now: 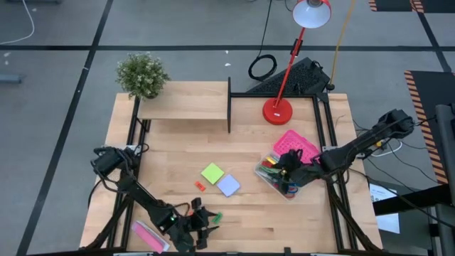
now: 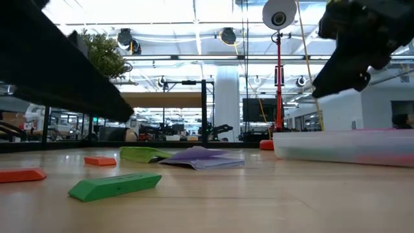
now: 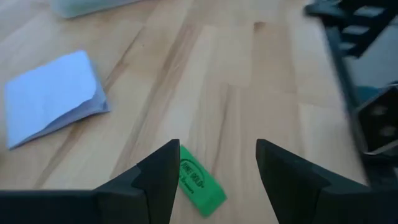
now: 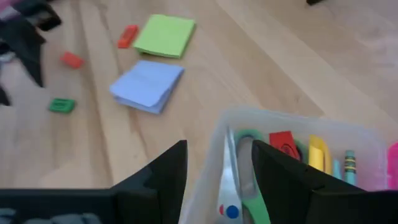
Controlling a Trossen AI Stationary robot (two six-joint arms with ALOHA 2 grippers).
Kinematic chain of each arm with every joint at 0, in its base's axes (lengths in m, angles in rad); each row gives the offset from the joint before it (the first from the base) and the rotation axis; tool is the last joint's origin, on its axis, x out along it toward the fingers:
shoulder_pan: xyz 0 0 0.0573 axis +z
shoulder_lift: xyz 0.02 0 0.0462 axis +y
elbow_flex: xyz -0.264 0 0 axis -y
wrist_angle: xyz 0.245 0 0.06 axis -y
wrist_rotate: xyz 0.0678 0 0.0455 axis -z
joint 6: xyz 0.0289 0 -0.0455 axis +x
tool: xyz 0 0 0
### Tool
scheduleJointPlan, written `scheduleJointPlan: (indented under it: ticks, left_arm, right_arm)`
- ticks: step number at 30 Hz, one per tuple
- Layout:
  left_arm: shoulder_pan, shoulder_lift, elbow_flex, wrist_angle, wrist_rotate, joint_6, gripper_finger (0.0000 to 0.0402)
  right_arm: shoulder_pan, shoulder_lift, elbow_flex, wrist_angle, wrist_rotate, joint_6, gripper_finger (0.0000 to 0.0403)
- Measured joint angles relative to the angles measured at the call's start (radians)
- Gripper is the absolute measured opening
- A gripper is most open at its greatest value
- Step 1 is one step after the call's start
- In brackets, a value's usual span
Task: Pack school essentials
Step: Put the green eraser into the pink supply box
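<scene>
High view: left gripper low at the table's near edge, fingers spread, holding nothing, green eraser just beside its tips. Right gripper over the clear box at right-centre. Green sticky pad and pale-blue sticky pad lie touching mid-table; red block just left of them. Pink lid behind the box; pink packet at the near left corner.

Low view: green eraser flat on the wood, two orange-red blocks to its left, pads behind, box at right.

Left wrist view: spread fingers empty, eraser between them on the table, nearer one finger.

Right wrist view: fingers parted, gripping nothing, above the box rim; scissors, red eraser, yellow pen and pencil inside.
</scene>
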Motion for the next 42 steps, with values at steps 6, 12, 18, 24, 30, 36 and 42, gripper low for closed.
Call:
scheduleJointPlan:
  ticks: [6,12,18,24,30,36,42]
  left_arm:
    - [0.004,0.08,0.178,-0.349,-0.035,-0.154,0.0214]
    - [0.005,0.118,0.245,-0.417,-0.042,-0.253,0.0214]
    - [0.007,0.14,0.244,-0.426,-0.021,-0.295,0.0214]
    - [0.016,0.175,0.241,-0.442,-0.019,-0.322,0.0214]
    - [0.015,0.185,0.243,-0.461,-0.021,-0.326,0.0212]
    - [0.005,0.187,0.244,-0.517,0.0,-0.324,0.016]
    - [0.005,0.187,0.244,-0.519,0.015,-0.264,0.0096]
  right_arm:
    - [0.031,-0.033,0.0,0.038,0.032,-0.037,0.0171]
    - [0.045,-0.032,0.0,0.06,0.027,-0.048,0.0171]
    - [0.049,-0.032,0.0,0.059,0.027,-0.046,0.0171]
    - [0.049,-0.032,0.0,0.061,0.027,-0.065,0.0171]
    - [0.049,-0.032,0.0,0.101,0.027,-0.091,0.0171]
    - [0.049,-0.032,0.0,0.123,0.027,-0.117,0.0171]
    - [0.049,-0.032,0.0,0.119,0.028,-0.12,0.0171]
